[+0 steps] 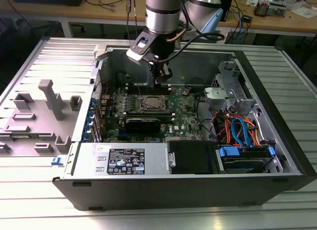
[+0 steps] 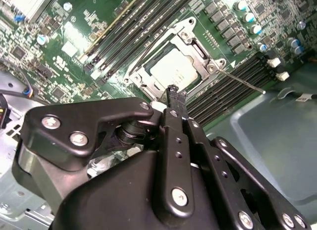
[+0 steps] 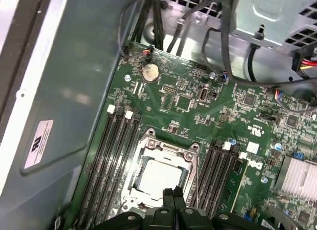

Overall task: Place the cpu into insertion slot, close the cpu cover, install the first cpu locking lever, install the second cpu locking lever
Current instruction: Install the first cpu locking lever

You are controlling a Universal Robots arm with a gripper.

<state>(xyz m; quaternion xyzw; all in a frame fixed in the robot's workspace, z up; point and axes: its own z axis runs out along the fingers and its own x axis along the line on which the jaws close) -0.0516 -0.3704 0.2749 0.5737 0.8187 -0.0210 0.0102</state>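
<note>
Cpu (image 1: 151, 104), small flat square chip with dull silver-grey top, sits seated in the insertion slot (image 1: 141, 105), a square silver-rimmed socket on the green circuit board (image 1: 184, 117), centre of the exterior view. In both wrist views the cpu cover (image 3: 166, 151), a thin silver metal frame with a square cutout, lies flat around the chip (image 3: 159, 176). A thin silver lever rod (image 2: 242, 81) runs out from the socket corner over long black memory slots (image 2: 233, 84).

Silver-grey robot arm (image 1: 162, 12) comes straight down from top centre of the exterior view, wrist vertical. Black hand (image 1: 162, 81) points down, just above the far edge of the socket. Hand (image 2: 173, 92) is clenched, fingers pressed together, grasping nothing; the tips (image 3: 173, 193) hang over the socket rim beside the chip, contact unclear.

Open black-and-grey computer case (image 1: 277, 106) lies on the ribbed metal counter (image 1: 148, 221).
</note>
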